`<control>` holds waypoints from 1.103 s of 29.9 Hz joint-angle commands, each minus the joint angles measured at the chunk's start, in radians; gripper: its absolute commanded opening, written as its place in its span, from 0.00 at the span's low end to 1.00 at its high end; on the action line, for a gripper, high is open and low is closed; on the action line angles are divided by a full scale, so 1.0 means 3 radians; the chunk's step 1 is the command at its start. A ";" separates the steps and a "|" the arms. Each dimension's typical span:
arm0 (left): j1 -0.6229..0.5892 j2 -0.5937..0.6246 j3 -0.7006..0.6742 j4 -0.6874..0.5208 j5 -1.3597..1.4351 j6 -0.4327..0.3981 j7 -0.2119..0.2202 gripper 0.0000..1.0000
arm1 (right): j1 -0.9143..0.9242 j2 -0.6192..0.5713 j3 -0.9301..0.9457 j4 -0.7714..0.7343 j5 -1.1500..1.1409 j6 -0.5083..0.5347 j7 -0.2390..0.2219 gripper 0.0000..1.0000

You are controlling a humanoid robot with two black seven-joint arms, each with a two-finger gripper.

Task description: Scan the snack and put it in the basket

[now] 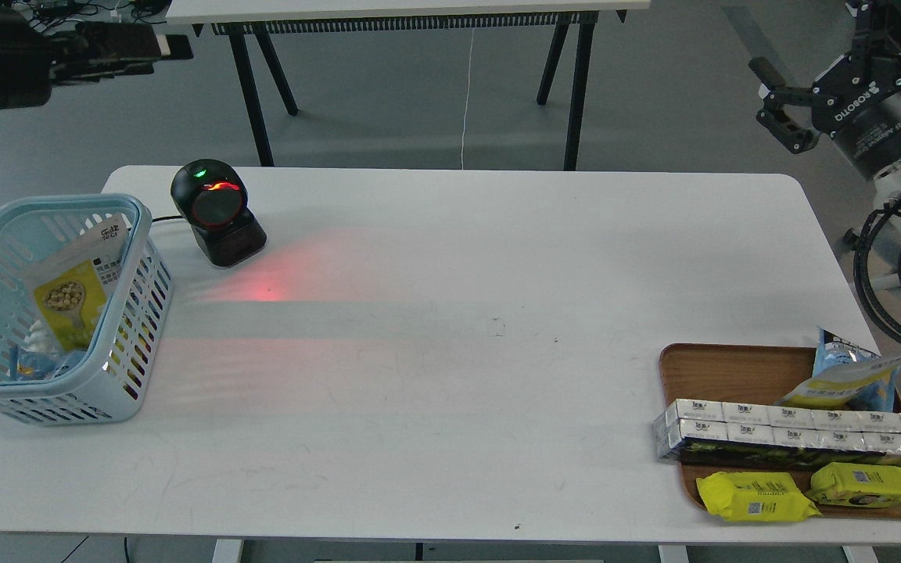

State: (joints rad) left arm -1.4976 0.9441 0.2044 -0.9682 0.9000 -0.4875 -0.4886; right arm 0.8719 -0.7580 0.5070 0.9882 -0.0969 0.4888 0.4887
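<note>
The snack pouch (79, 289), yellow with a round picture of pale nuts and a white panel, leans inside the light blue slotted basket (134, 313) at the table's left edge. My left gripper (173, 47) is up at the top left, beyond the table, dark and seen sideways; I cannot tell its fingers apart. My right gripper (771, 102) is at the top right, raised off the table, with its two fingers apart and nothing between them. Neither gripper touches the pouch or the basket.
A black barcode scanner (217, 213) with a green light stands to the right of the basket and casts red light on the white table (450, 352). A wooden tray (720, 367) at the right holds a blue-and-yellow bag (849, 375), a long silver-white box pack (795, 434) and two flat yellow packets (755, 496).
</note>
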 commanded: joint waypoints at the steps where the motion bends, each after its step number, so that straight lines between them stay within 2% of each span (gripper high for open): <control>1: 0.0093 -0.0252 -0.0057 0.0011 -0.0845 -0.0004 0.0000 0.81 | 0.0156 0.0072 -0.0156 -0.0001 -0.0009 0.0000 0.0000 1.00; 5: 0.0226 -0.0590 -0.0068 0.0062 -0.1623 -0.0004 0.0000 0.83 | 0.0167 0.0205 -0.0181 -0.0001 -0.0050 0.0000 0.0000 1.00; 8: 0.0435 -0.0779 -0.0215 0.0205 -0.1869 -0.0004 0.0000 0.86 | 0.0162 0.0277 -0.0187 -0.0006 -0.0086 0.0000 0.0000 1.00; 12: 0.0799 -0.1142 -0.0665 0.0654 -0.1880 -0.0004 0.0000 0.86 | 0.0136 0.0343 -0.0181 -0.0006 -0.0086 0.0000 0.0000 1.00; 16: 0.0861 -0.1393 -0.0906 0.1074 -0.1890 -0.0004 0.0000 0.86 | 0.0111 0.0369 -0.0176 -0.0001 -0.0081 0.0000 0.0000 1.00; 20: 0.0937 -0.1363 -0.1064 0.1095 -0.1890 -0.0004 0.0000 0.88 | 0.0070 0.0369 -0.0166 -0.0006 -0.0081 0.0000 0.0000 1.00; 26: 0.1233 -0.1276 -0.1233 0.1080 -0.1860 -0.0004 0.0000 0.99 | 0.0070 0.0553 -0.0171 -0.0001 -0.0071 0.0000 0.0000 1.00; 33: 0.1413 -0.1148 -0.1330 0.1064 -0.1860 -0.0004 0.0000 0.99 | -0.0119 0.0660 -0.0171 -0.0001 -0.0076 0.0000 0.0000 1.00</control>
State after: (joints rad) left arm -1.0913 0.5920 -0.1794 -0.6481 0.3426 -0.4887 -0.4887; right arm 0.8596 -0.5789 0.4558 0.9873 -0.1181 0.4887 0.4887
